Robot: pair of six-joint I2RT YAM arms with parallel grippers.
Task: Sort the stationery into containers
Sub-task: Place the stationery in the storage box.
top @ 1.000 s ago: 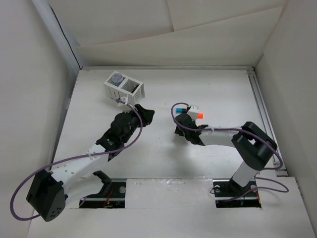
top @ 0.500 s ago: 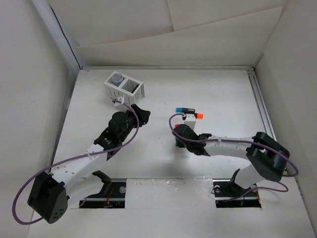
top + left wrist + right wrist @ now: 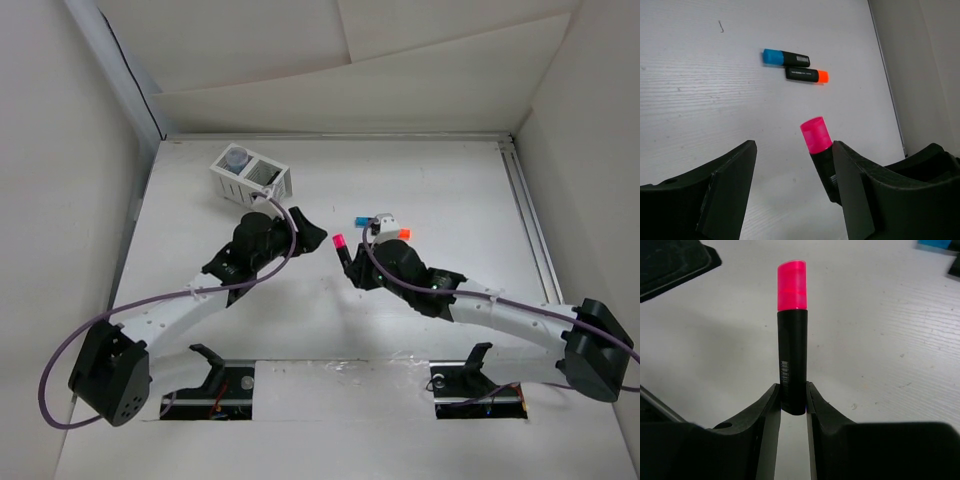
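Note:
My right gripper [image 3: 792, 392] is shut on the lower end of a black marker with a pink cap [image 3: 792, 340] and holds it upright above the table. In the top view this marker [image 3: 339, 243] sits between the two arms. My left gripper [image 3: 792, 150] is open, and the pink-capped marker [image 3: 816, 135] stands just beyond its fingertips. A blue-capped marker [image 3: 785, 58] and an orange-capped marker [image 3: 807, 75] lie side by side on the table beyond. The white mesh organiser [image 3: 252, 176] stands at the back left with a grey-blue roll [image 3: 236, 157] in its left compartment.
The white table [image 3: 450, 180] is walled by white panels at the back and sides. A metal rail [image 3: 528, 215] runs along its right edge. The blue-capped [image 3: 362, 218] and orange-capped [image 3: 403, 233] markers lie just behind my right wrist.
My right arm has stretched left and carried the pink-capped marker away from the other two markers to the left gripper. My left gripper has swung right to meet it.

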